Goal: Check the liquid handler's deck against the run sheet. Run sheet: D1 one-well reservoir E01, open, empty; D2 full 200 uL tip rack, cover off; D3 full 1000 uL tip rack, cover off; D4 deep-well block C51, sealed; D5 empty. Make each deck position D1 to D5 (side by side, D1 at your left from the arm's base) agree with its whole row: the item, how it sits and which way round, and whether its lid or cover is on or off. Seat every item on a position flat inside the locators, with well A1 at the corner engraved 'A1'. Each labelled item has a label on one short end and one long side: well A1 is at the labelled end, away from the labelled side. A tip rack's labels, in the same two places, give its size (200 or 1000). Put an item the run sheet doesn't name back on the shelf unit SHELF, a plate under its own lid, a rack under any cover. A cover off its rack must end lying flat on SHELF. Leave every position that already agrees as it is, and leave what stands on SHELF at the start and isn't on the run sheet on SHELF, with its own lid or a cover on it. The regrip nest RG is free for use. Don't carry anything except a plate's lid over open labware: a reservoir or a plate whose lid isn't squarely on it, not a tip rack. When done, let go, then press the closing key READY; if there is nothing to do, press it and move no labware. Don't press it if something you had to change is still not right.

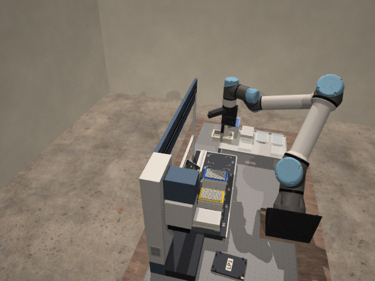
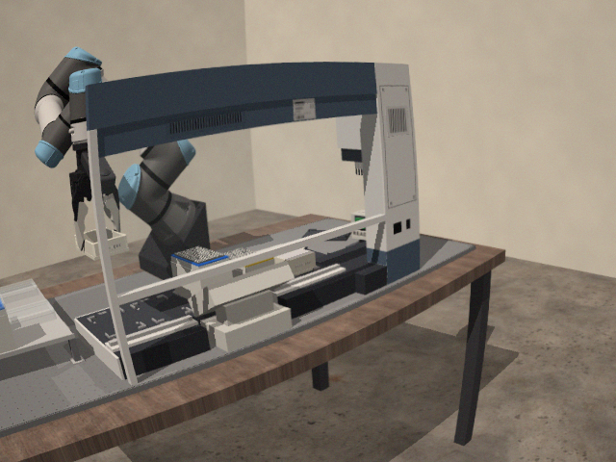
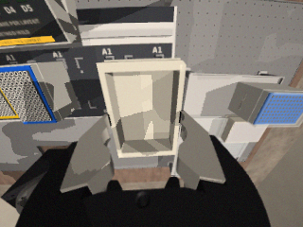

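Wrist view: reservoir [image 3: 142, 111] clamped between claw [image 3: 144, 158] fingers.

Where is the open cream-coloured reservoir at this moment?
The reservoir is held in the gripper, in the air near the shelf and the deck's far end.

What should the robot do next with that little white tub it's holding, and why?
Probably carry the open, empty white tub sideways toward the bare deck slots and then lower it. The gripper is shut on its long sides, it hangs in the air in the exterior view, and the two end slots beside the blue-rimmed tip rack hold nothing.
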`<control>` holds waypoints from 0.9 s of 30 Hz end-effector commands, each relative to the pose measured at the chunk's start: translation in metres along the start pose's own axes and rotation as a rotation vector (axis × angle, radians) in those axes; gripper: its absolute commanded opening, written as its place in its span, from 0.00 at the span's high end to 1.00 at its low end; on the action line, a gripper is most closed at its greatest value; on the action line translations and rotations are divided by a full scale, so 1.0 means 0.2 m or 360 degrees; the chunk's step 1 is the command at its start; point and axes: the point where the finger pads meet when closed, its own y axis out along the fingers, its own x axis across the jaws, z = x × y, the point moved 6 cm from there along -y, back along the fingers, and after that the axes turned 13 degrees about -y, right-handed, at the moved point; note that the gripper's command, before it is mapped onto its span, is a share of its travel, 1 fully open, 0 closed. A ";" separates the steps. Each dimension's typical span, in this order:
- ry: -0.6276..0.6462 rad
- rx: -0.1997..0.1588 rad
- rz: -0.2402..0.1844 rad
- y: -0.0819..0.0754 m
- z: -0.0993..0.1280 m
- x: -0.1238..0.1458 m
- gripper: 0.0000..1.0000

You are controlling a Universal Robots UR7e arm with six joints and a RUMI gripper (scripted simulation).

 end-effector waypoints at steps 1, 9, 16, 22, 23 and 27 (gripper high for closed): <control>0.0001 0.0002 -0.0001 0.02 0.00 0.00 1.00; 0.0001 0.0002 -0.0001 0.08 0.00 0.00 1.00; 0.0001 0.0002 -0.0001 0.14 0.00 0.00 1.00; 0.0001 0.0002 -0.0001 0.17 0.00 0.00 1.00; 0.0001 0.0002 -0.0001 0.18 0.00 0.00 1.00; 0.0001 0.0002 -0.0001 0.22 0.00 0.00 1.00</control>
